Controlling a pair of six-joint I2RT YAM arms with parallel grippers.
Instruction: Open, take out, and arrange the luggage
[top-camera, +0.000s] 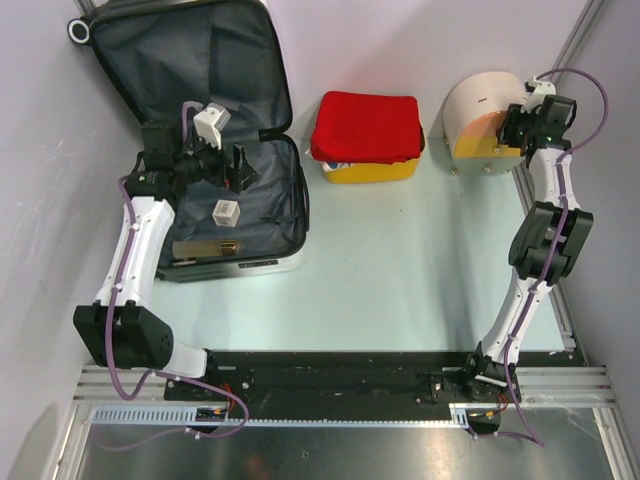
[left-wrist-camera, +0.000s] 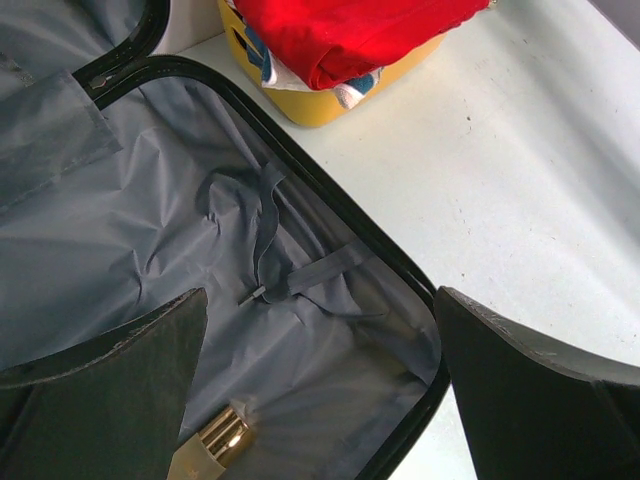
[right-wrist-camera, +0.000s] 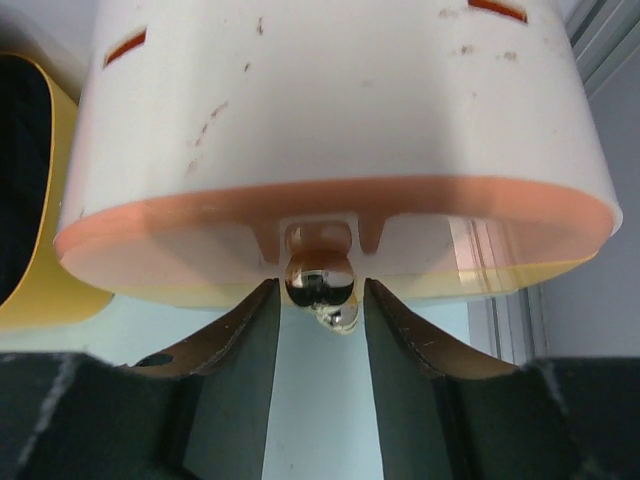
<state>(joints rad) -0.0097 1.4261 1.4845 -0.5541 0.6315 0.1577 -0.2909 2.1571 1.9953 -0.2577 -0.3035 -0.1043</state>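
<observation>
The luggage (top-camera: 268, 215) lies open at the far left, its lid leaning on the back wall and its dark grey lining showing. In its lower half lie a small white cube (top-camera: 227, 212) and a tan box with a gold cap (top-camera: 205, 247). My left gripper (top-camera: 238, 168) hovers open and empty over that half. The left wrist view shows the lining (left-wrist-camera: 130, 240), a loose strap (left-wrist-camera: 268, 235), the gold cap (left-wrist-camera: 218, 442) and my left gripper (left-wrist-camera: 318, 300). My right gripper (top-camera: 510, 130) is at the round drawer box (top-camera: 480, 105). Its jaws (right-wrist-camera: 320, 290) straddle the chrome knob (right-wrist-camera: 320, 275) with a narrow gap on each side.
A yellow basket (top-camera: 372, 171) holding a red cloth (top-camera: 366, 125) stands between the luggage and the drawer box, and shows in the left wrist view (left-wrist-camera: 320, 102). The cream-and-orange drawer box (right-wrist-camera: 330, 110) sits at the far right by the metal frame rail.
</observation>
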